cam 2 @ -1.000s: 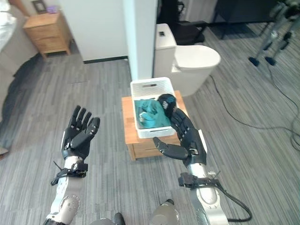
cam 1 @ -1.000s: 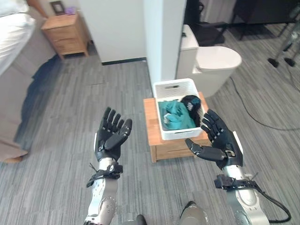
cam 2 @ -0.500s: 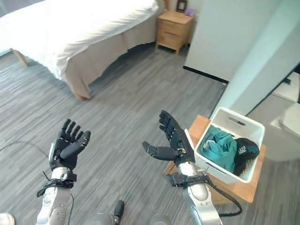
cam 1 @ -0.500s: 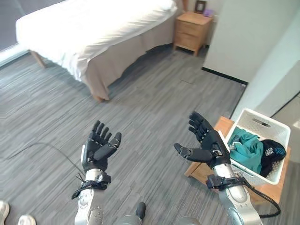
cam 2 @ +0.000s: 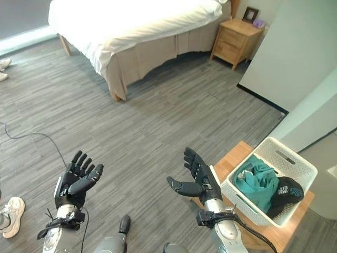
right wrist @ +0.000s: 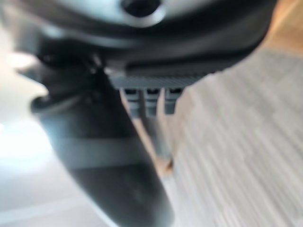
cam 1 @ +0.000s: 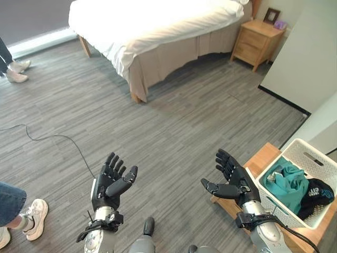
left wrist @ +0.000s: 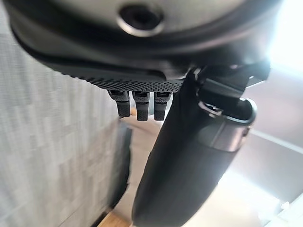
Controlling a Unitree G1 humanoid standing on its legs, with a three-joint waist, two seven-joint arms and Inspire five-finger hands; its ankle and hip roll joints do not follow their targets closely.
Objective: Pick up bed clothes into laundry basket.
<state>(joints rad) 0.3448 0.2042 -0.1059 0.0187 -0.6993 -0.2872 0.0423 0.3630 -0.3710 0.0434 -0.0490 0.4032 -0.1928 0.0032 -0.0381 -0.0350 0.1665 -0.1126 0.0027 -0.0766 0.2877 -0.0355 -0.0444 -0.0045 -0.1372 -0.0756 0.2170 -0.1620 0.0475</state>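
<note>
**Both hands raised empty, basket at four o'clock**

The left hand (cam 1: 111, 182) is held up at seven o'clock, palm inward, fingers spread and straight, holding nothing. The right hand (cam 1: 234, 182) is up at five o'clock, fingers apart and likewise empty. Just beside it, at four o'clock, a white laundry basket (cam 1: 316, 161) sits on a low wooden table (cam 1: 260, 158); inside lie teal clothes (cam 1: 286, 184) and a dark garment (cam 1: 317, 192). The bed (cam 1: 158, 23), covered in a white sheet, stands at twelve o'clock, well apart from both hands, with a wooden nightstand (cam 1: 260, 44) at one o'clock. A person's shoe (cam 1: 35, 216) shows at eight o'clock.
</note>
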